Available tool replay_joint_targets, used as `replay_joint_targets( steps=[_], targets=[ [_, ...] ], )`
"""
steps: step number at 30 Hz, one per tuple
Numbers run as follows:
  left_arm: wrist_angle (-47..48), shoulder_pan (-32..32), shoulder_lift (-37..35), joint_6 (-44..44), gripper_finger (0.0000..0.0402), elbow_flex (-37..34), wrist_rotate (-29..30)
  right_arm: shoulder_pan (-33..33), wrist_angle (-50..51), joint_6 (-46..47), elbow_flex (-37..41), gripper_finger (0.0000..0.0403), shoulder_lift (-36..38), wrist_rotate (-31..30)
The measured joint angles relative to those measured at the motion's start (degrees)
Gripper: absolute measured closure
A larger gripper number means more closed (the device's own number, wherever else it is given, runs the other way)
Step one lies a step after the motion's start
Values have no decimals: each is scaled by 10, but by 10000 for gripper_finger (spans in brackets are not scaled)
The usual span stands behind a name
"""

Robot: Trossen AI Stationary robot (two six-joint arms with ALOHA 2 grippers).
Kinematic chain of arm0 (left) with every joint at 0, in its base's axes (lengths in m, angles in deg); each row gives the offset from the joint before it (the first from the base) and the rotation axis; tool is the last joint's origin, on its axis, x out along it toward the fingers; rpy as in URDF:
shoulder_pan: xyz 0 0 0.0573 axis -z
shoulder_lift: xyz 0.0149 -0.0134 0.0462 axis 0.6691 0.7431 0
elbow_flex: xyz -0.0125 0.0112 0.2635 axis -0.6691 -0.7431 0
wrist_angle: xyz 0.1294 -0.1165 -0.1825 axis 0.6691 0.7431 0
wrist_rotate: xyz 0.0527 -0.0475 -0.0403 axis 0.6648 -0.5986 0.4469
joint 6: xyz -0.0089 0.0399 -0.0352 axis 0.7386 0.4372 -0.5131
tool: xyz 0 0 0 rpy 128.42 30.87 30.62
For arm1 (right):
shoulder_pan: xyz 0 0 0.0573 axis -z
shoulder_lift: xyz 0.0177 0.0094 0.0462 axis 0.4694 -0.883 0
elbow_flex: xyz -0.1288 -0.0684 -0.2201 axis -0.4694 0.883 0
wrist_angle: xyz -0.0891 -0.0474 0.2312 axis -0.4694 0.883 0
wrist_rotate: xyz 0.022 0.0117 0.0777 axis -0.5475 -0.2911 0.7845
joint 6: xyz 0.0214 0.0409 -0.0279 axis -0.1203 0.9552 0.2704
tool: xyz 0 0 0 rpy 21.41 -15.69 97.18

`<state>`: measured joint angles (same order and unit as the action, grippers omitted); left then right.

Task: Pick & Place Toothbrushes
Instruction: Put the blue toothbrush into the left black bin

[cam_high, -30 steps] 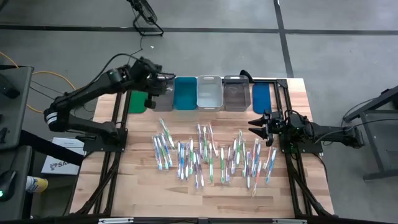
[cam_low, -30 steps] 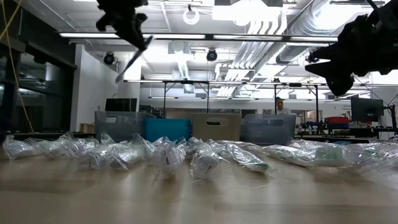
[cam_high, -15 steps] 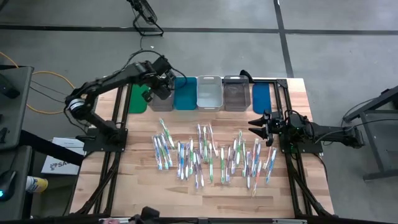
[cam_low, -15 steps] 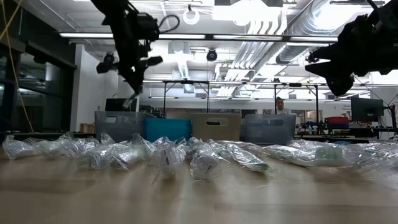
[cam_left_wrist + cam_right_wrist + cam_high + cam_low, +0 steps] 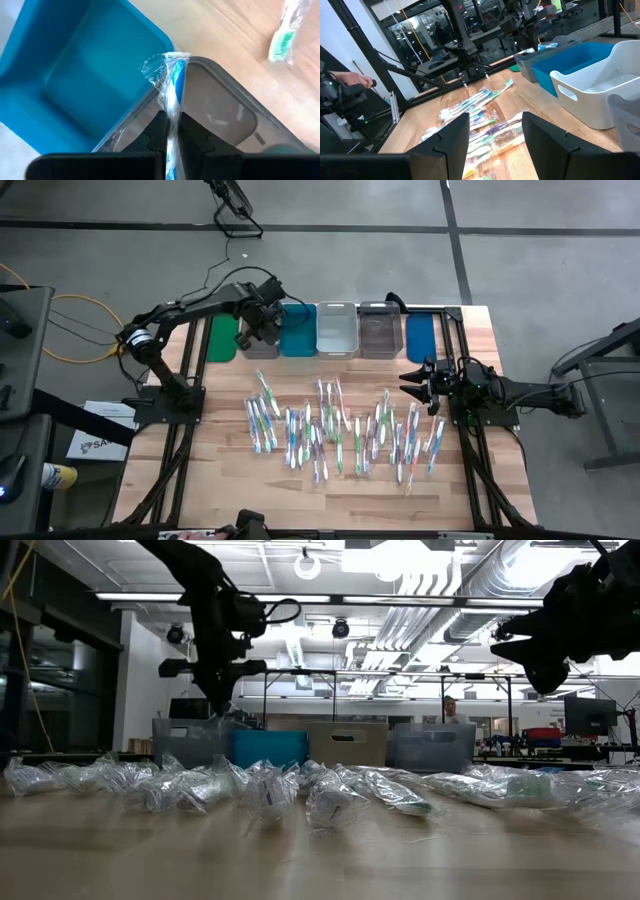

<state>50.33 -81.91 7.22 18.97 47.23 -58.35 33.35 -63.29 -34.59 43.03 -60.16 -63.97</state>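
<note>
Blue-striped toothbrush in clear wrap is pinched between the left gripper fingers, which are clamped tight on it. It hangs over the grey bin, just beside the teal bin, at 11 o'clock on the table. Right gripper hovers at 3 o'clock with jaws spread, holding nothing. Remaining wrapped toothbrushes lie scattered mid-table, between the arms. More bins in the row: clear, grey.
</note>
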Motion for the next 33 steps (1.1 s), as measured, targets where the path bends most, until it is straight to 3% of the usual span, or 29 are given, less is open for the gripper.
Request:
replay_joint_targets(
  steps=[11, 20, 33],
  targets=[
    [-10, -52, 16, 88, 380, 0, 13, 0, 0, 0, 0, 227, 0, 0],
    [-10, -53, 16, 134, 376, 0, 14, 0, 0, 0, 0, 227, 0, 0],
    [-11, -42, 16, 120, 269, 0, 24, 0, 0, 0, 0, 227, 0, 0]
  ],
)
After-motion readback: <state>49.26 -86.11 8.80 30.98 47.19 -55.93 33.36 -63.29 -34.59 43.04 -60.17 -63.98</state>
